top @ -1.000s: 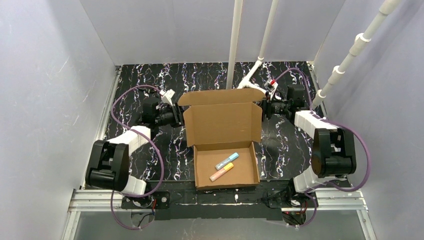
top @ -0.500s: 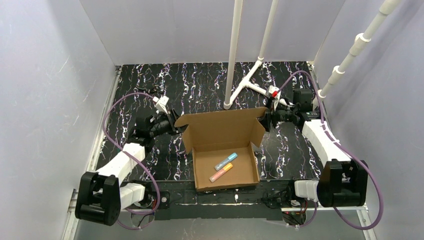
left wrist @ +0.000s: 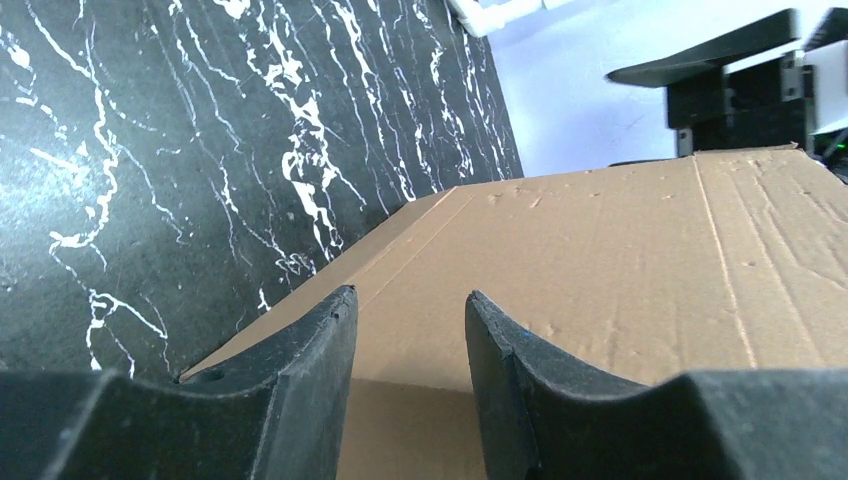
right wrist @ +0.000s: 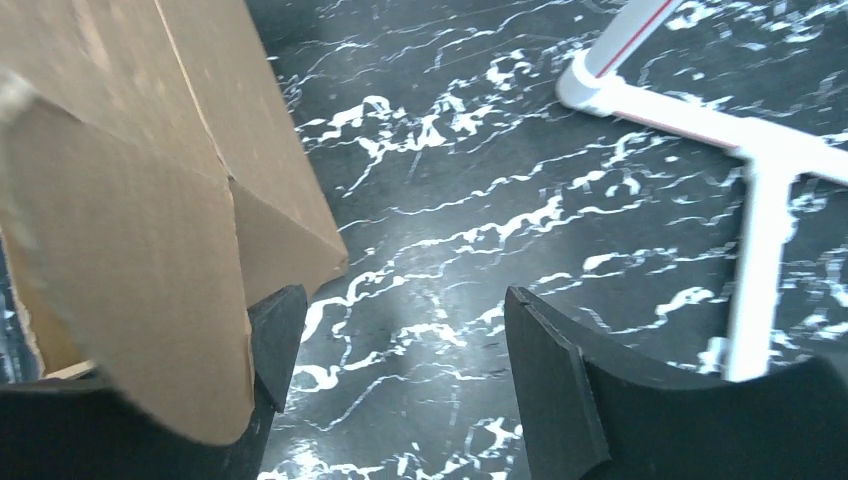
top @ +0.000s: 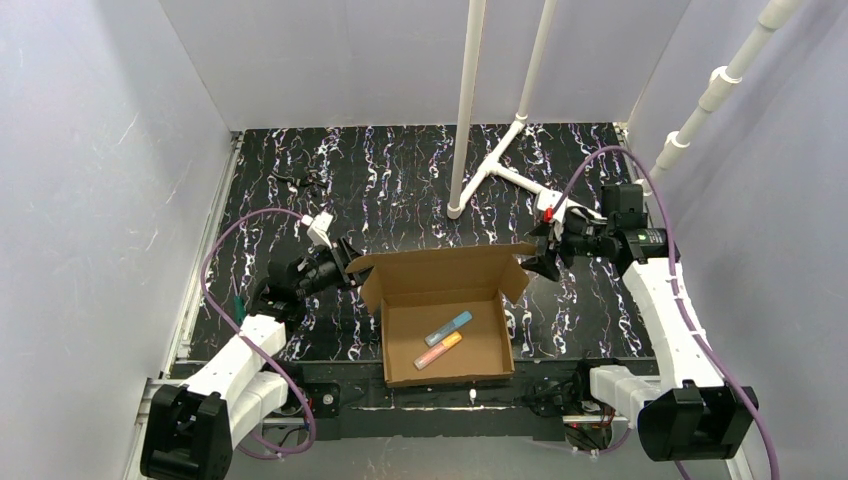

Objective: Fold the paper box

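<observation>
1. No text, label, brand name, number or sign can be read in any of the views.
2. The paper box (top: 440, 272) shows only plain brown cardboard, in the overhead view and in both wrist views.
3. The blue marker (top: 451, 322) and the orange marker (top: 440, 350) lying in the box are too small in the overhead view for any print on them to be made out.
</observation>
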Controlling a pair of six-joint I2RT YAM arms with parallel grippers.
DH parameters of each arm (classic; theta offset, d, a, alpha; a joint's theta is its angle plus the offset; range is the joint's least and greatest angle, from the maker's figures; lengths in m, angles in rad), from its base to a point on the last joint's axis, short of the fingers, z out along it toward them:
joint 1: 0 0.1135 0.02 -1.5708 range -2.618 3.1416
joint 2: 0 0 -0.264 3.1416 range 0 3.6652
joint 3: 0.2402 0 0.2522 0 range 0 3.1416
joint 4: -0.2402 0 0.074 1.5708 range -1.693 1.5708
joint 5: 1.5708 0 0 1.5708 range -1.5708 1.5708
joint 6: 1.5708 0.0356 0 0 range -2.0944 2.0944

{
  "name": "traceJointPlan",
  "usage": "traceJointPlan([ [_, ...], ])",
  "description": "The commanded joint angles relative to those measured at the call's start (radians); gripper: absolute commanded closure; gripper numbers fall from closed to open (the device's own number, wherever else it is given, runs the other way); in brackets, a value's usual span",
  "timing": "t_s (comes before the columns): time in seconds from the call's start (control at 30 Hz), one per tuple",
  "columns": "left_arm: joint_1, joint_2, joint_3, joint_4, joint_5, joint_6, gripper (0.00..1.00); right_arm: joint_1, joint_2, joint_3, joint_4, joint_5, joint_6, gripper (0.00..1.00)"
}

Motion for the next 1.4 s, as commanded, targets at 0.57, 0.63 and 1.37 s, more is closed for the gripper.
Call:
traceJointPlan([
  [0.57,-0.012,-0.002,0.01,0.007,0.013,0.007,0.58,0.017,0.077,0.691,-0.573,-0.039,-0.31,0.01],
  [0.63,-0.018,0.006,0.017,0.006,0.014,0.011,0.58,0.099,0.137,0.73,-0.574,-0.049,-0.283,0.02],
  [1.37,-0.045,0.046,0.058,0.001,-0.016,0.007,0.58,0.655,0.27,0.6,-0.334,0.394,-0.163,0.57],
])
